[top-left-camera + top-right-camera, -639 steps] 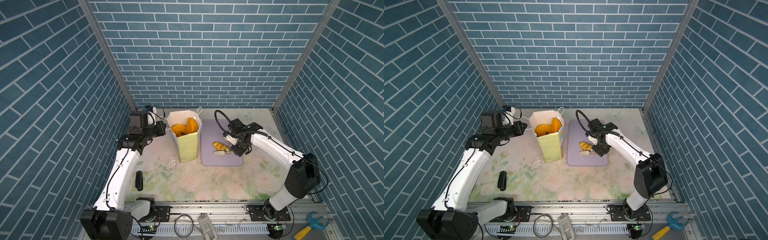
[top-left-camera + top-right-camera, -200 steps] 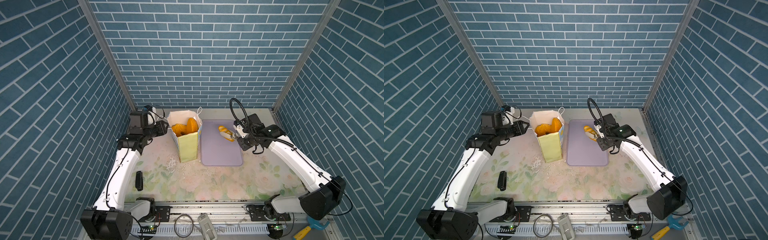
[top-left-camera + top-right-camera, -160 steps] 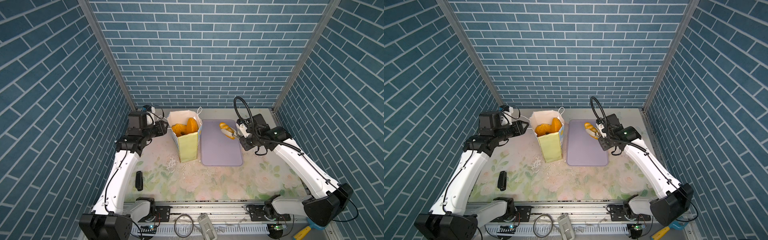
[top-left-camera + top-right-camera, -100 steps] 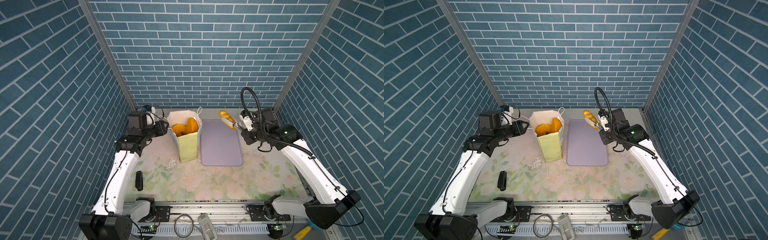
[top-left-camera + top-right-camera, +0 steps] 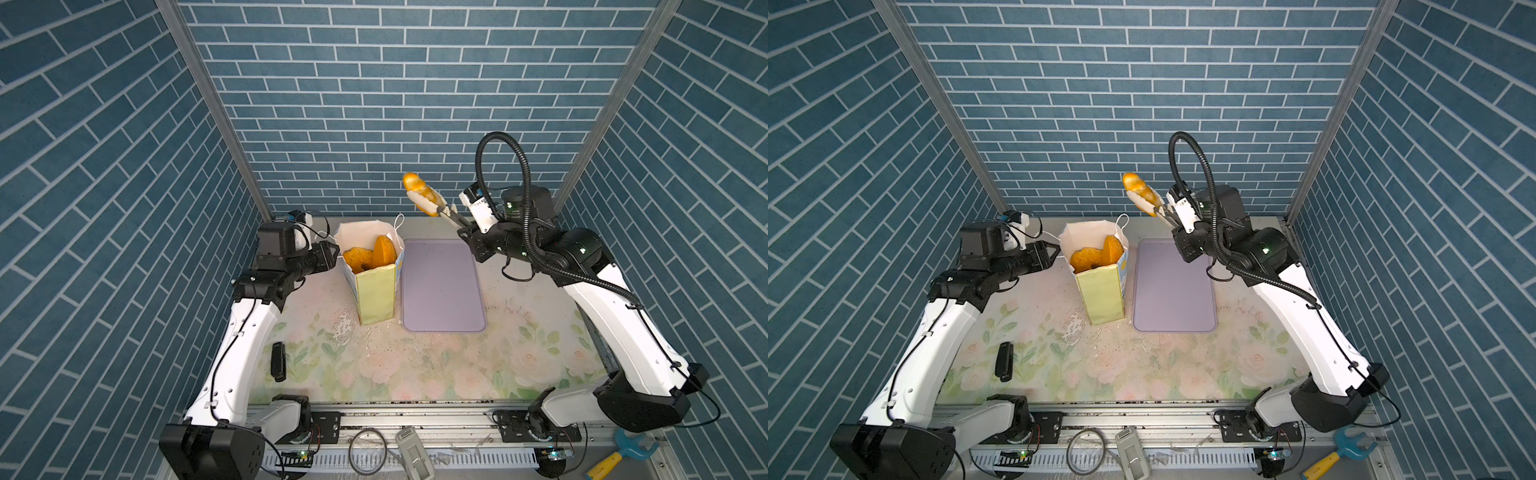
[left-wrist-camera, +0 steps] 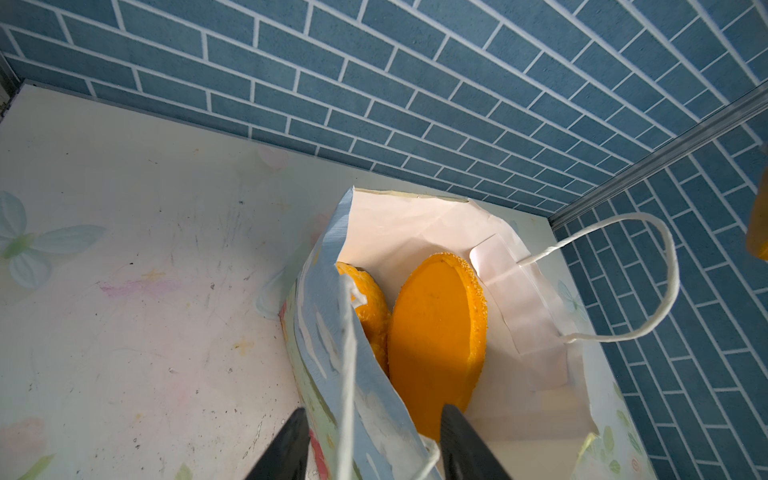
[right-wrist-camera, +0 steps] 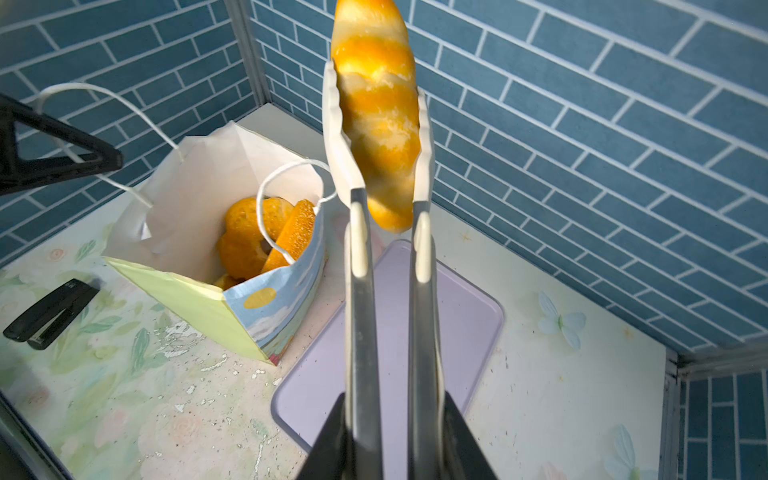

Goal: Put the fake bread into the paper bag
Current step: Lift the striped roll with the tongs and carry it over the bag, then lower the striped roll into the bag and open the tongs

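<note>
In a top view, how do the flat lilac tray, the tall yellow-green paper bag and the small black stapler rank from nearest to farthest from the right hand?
From the right hand, holding metal tongs:
1. Flat lilac tray, just beneath it, mid-table.
2. Tall yellow-green paper bag, left of the tray.
3. Small black stapler, far left, toward the front edge.

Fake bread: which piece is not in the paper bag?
The striped roll, held in the air by tongs in the right gripper. The twisted ring and seeded loaf sit inside the paper bag.
</note>
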